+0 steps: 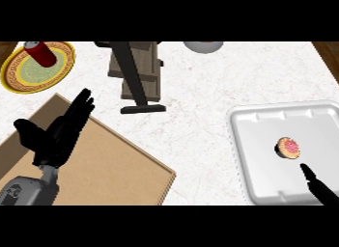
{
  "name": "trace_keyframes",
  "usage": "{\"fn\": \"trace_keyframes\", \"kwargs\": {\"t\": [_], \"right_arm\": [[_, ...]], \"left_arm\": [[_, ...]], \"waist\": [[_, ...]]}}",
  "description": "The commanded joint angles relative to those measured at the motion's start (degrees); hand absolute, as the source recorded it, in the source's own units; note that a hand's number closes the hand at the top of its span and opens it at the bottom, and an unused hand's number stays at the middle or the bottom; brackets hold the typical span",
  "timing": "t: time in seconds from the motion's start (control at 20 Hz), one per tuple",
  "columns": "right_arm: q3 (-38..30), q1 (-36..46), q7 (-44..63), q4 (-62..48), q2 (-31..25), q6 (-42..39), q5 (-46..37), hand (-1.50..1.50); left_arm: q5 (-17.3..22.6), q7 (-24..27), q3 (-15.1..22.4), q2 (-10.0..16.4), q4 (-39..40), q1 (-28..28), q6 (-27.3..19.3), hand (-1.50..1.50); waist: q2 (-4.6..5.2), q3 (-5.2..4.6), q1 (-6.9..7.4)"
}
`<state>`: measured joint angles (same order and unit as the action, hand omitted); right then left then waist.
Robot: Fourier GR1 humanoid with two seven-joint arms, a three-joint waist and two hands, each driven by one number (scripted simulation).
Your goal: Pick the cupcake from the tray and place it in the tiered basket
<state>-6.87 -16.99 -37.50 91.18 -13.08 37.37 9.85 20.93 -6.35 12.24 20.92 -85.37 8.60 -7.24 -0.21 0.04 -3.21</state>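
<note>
Cupcake (289,147) sits in the middle of the white tray (250,144), on the right side of the tabletop (200,120). Right robot hand (318,185) pokes in just below it, straight and not touching. Left robot hand (58,140) is spread open over the open brown box (122,173). Tiered basket (147,77) stands well apart, up top.

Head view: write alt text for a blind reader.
A cupcake sits in a white tray at right, the right hand close beside it. The left hand rests open over a brown box; the tiered basket stands beyond.
</note>
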Motion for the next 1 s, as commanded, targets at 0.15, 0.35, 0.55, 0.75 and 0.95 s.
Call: {"fn": "trace_keyframes", "kwargs": {"t": [0.15,0.35,0.55,0.75,0.95], "right_arm": [[7.2,-17.3,13.3,8.9,-2.1,12.7,-16.1,-1.50],[7.3,-23.0,23.5,8.7,-2.4,19.5,-25.0,-1.50],[9.5,-27.5,34.3,12.7,-1.7,19.7,-32.6,-1.50],[12.8,-29.2,44.0,16.6,0.5,16.9,-40.0,-1.50],[13.1,-26.3,55.0,20.1,2.1,12.8,-48.4,-1.50]], "left_arm": [[-1.4,-2.4,3.3,-3.1,0.2,0.5,-1.1,0.00],[-2.0,-2.8,3.6,-2.9,-1.5,1.7,-1.2,0.00],[-2.7,-3.5,4.1,-3.1,-0.5,2.5,-1.3,0.00],[-2.6,-2.0,4.7,-3.7,0.0,2.5,0.3,0.00],[-4.0,-4.2,6.7,-5.2,-0.8,4.4,-1.1,0.00]], "waist": [[0.52,-0.48,1.69],[1.59,-0.80,3.46],[2.26,-0.81,5.03],[2.52,-0.82,6.41],[2.33,-0.67,7.19]]}}
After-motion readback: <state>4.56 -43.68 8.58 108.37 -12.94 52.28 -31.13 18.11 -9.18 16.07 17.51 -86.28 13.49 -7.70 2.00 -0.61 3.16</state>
